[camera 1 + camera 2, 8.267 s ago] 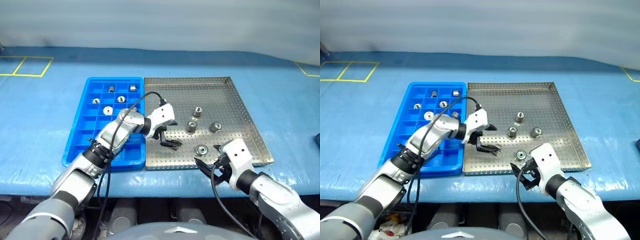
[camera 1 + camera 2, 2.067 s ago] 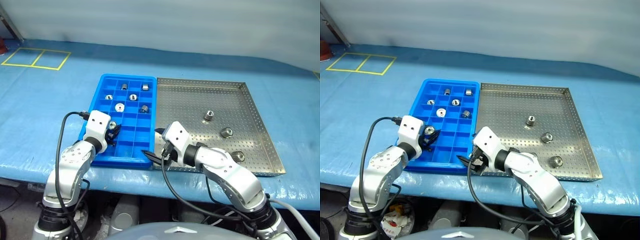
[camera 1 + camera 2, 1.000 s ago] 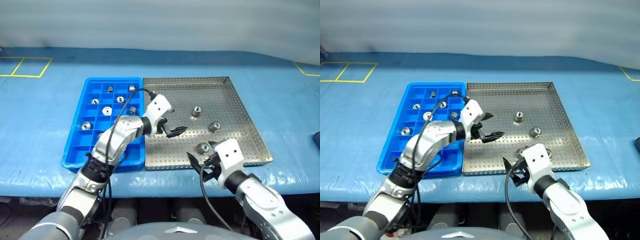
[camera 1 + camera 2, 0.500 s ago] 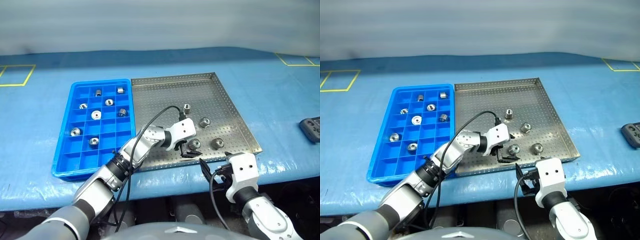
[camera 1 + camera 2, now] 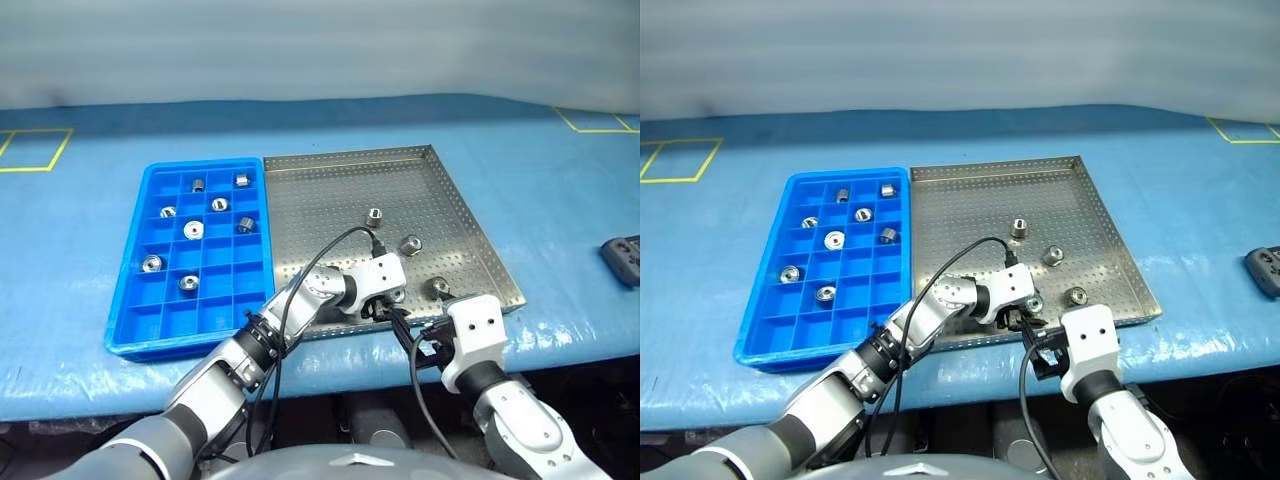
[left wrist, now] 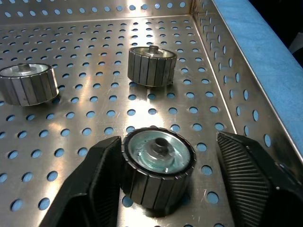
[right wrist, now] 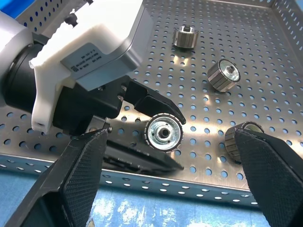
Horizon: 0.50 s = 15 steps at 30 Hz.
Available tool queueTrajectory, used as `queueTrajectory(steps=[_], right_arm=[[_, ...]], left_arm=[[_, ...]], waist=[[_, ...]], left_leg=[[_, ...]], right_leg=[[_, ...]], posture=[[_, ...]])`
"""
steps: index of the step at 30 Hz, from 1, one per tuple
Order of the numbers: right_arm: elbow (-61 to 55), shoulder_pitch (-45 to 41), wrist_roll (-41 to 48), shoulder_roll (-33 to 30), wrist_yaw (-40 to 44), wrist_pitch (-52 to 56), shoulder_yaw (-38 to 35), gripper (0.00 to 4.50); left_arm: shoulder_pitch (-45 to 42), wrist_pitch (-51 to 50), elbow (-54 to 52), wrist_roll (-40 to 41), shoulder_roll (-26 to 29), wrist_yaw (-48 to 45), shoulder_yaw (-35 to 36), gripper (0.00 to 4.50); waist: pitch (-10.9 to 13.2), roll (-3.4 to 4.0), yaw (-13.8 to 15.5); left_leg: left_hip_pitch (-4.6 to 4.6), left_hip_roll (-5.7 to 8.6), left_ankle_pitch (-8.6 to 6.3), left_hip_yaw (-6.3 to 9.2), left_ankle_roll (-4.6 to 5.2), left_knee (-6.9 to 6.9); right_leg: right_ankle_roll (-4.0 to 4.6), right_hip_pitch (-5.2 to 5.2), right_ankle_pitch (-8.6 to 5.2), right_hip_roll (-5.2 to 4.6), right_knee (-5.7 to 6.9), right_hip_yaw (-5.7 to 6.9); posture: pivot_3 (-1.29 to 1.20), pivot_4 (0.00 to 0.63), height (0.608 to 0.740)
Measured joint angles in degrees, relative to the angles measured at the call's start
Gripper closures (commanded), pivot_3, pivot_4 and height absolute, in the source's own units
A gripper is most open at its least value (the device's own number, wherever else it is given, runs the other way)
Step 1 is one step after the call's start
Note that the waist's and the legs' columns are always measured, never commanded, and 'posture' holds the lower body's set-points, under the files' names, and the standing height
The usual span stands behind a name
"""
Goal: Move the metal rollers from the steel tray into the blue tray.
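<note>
Straddling one of the metal rollers (image 6: 158,163) by the steel tray's (image 6: 227,90) near rim, the left end effector (image 6: 168,144) stands spread, one finger touching. The roller looks dense, rigid and slick: pinch its ribbed sides. The right end effector (image 7: 170,142) gapes empty.

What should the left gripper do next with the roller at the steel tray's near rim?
Probably close the left gripper on the roller, then lift. Its fingers straddle the roller on the steel tray: one touches it, the other stands apart, so it does not look gripped yet.
</note>
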<state>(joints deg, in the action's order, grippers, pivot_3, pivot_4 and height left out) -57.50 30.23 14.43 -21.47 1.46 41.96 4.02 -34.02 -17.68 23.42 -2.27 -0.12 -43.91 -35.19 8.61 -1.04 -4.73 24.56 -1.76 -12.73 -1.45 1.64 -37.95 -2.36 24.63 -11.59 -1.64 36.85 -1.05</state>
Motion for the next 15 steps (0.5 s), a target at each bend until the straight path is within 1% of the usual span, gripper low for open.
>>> queueTrajectory(steps=[1, 7, 11, 14, 15], right_arm=[[0.0, -0.2, 0.1, 0.0, 0.0, 0.1, 0.0, 0.0], [0.0, -1.7, 0.5, -0.2, 0.7, 1.3, 0.0, 0.0], [0.0, -2.9, 0.8, -0.5, 1.4, 2.3, 0.0, 0.0], [0.0, -4.8, 1.4, -0.8, 2.5, 3.5, 0.0, 0.0], [0.0, -5.9, 1.7, -1.2, 3.1, 4.3, 0.0, 0.0]], left_arm=[[0.0, -0.3, -0.1, 0.1, 0.1, -0.1, 0.2, 2.63], [1.5, -2.6, -3.5, 0.4, 1.2, -1.1, 1.7, 2.63], [1.9, -5.7, -8.2, 2.6, 1.3, -0.8, 5.6, 2.63], [2.2, -8.6, -13.0, 5.2, 1.1, 0.8, 10.1, 2.63], [2.4, -10.4, -15.8, 6.8, 0.8, 1.7, 12.5, 2.63]], waist=[[0.0, 0.0, 0.0], [0.0, 0.0, 0.3], [0.0, 0.0, 0.8], [0.0, 0.0, 1.0], [0.0, 0.0, 1.3]], left_leg=[[0.0, 0.0, 0.0, 0.0, 0.0, -0.01], [0.01, -0.01, 0.0, 0.0, 0.0, -0.01], [0.0, -0.01, 0.0, 0.01, 0.0, -0.02], [0.0, -0.01, 0.0, 0.01, 0.0, -0.03], [0.0, 0.0, 0.0, 0.02, 0.01, -0.03]], right_leg=[[0.0, -0.01, 0.0, 0.0, 0.0, 0.0], [0.0, 0.0, 0.0, 0.0, 0.0, 0.0], [-0.01, -0.02, 0.01, 0.0, 0.0, 0.0], [-0.02, -0.04, 0.01, 0.01, 0.01, 0.0], [-0.03, -0.04, 0.02, 0.01, 0.0, 0.0]], posture=[[-0.16, 0.15, 0.74], [-0.13, 0.15, 0.74], [-0.09, 0.15, 0.74], [-0.07, 0.15, 0.74], [-0.05, 0.15, 0.74]])
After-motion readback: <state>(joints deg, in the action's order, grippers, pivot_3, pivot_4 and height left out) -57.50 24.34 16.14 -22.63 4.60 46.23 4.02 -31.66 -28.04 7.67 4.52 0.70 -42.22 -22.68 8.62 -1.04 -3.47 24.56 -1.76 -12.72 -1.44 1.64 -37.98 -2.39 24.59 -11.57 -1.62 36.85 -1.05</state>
